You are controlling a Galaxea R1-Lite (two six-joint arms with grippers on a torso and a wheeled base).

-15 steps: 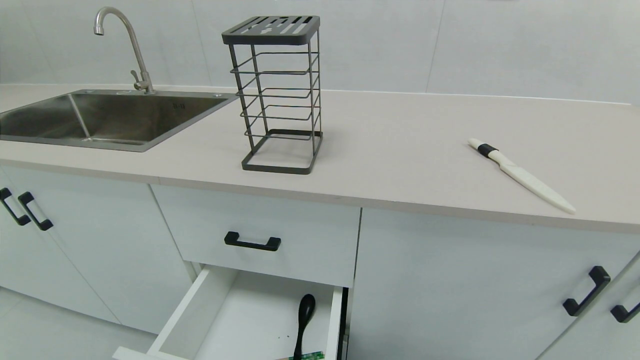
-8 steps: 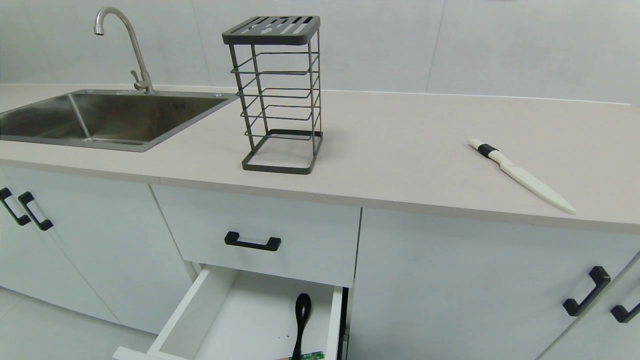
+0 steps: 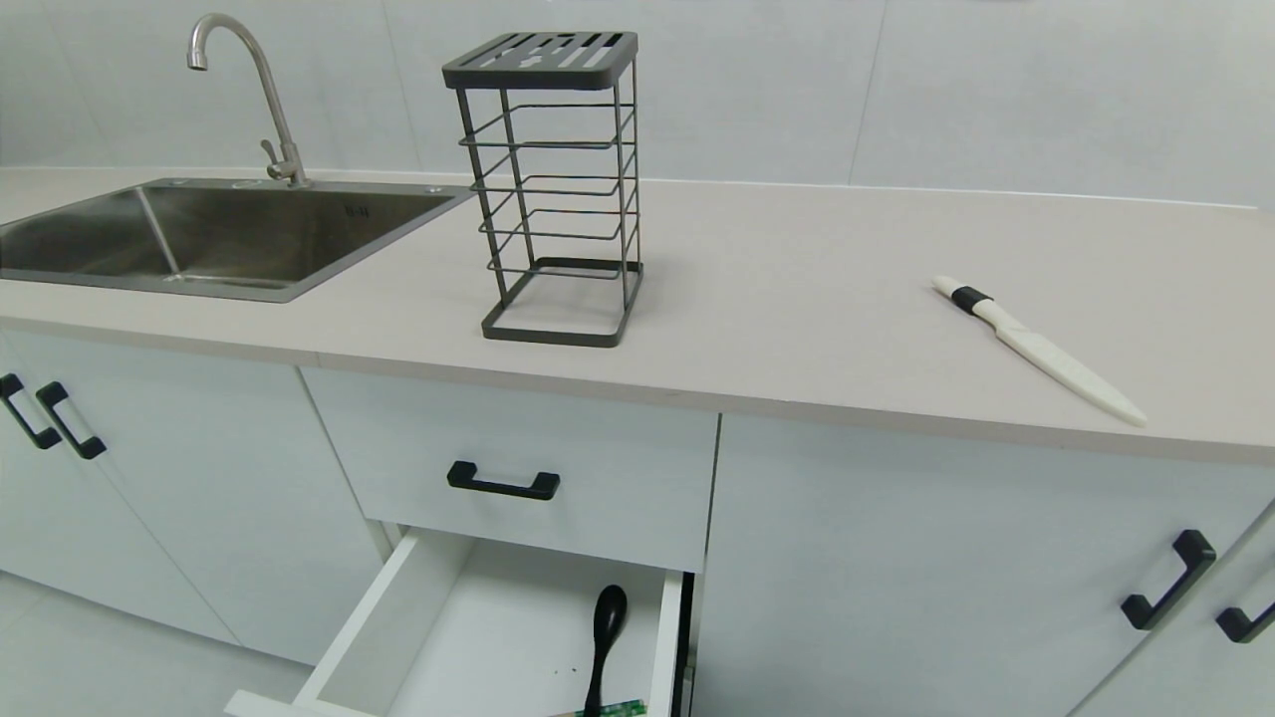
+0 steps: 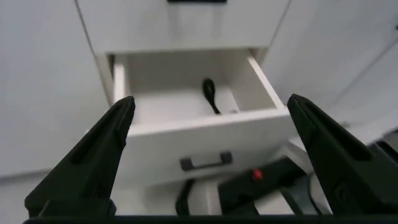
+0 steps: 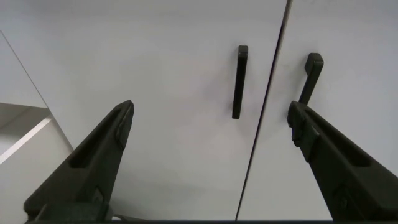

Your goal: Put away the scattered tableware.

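Although the wide surface carries a sink at its left end and a tall wire rack near the middle, only one loose piece of tableware lies on it. Below the rack, the lower drawer is pulled open. The knife lies flat well to the right of the rack. Its long axis runs diagonally, with the black-banded end farther back and the tapered end close to the front edge. A black spoon lies in the drawer beside its right wall.

The left gripper hangs in front of the open drawer, spread wide and empty. The right gripper is just as wide and empty, low down facing the right-hand cabinet doors. The knife therefore sits above it and on its own side, so the right arm looks the nearer one. It would have to rise to the surface and close across the knife's slanted axis.
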